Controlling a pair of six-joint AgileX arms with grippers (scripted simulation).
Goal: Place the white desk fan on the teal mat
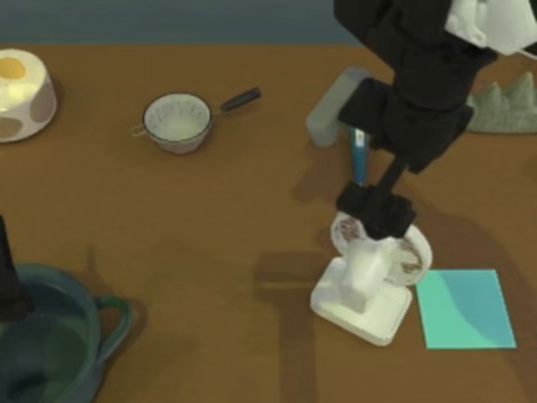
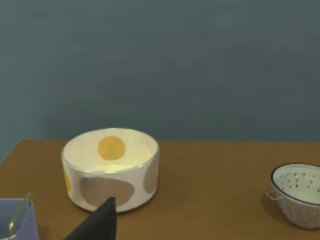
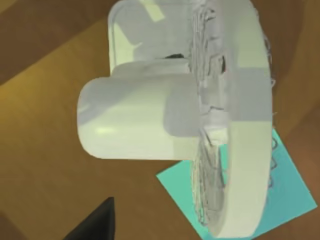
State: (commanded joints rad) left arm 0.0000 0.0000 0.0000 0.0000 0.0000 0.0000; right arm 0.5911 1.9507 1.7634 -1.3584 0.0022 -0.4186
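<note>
The white desk fan [image 1: 362, 295] stands upright on its chunky base at the table's front right, just left of the teal mat [image 1: 466, 309]; whether the base's corner touches the mat's edge I cannot tell. My right gripper [image 1: 375, 210] hangs over the fan's round grilled head, open. In the right wrist view the fan [image 3: 140, 120] fills the frame, and one dark fingertip [image 3: 102, 216] stands apart from it. The mat [image 3: 292, 197] shows behind the head there. My left arm [image 1: 7, 281] is parked at the left edge over the pot, its gripper open.
A large dark teal pot [image 1: 50, 344] sits at the front left. A spotted white bowl [image 1: 21, 92] and a small white colander [image 1: 176, 122] stand at the back. A white-and-teal microphone [image 1: 348, 126] lies behind the fan. A grey-green jagged thing [image 1: 503, 105] is back right.
</note>
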